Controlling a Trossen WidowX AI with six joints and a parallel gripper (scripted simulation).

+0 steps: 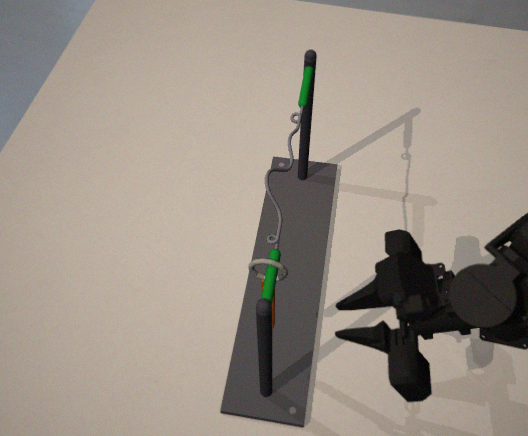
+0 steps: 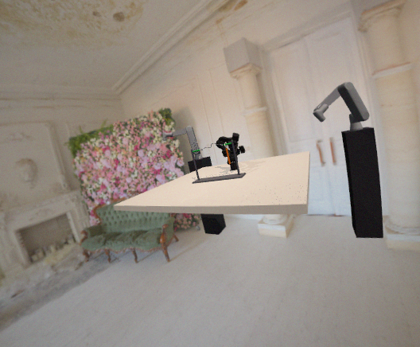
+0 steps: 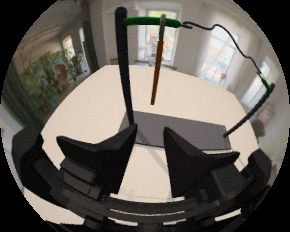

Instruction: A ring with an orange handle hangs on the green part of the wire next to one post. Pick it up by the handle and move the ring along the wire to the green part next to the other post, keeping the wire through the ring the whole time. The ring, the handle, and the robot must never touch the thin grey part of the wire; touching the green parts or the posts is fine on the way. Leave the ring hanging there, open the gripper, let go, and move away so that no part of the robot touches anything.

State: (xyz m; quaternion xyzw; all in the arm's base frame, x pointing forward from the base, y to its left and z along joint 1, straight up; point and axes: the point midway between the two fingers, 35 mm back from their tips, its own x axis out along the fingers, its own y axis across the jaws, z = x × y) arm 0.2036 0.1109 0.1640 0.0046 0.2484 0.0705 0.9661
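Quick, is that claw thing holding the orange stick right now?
Gripper: open, holding nothing; the orange handle hangs apart from it.
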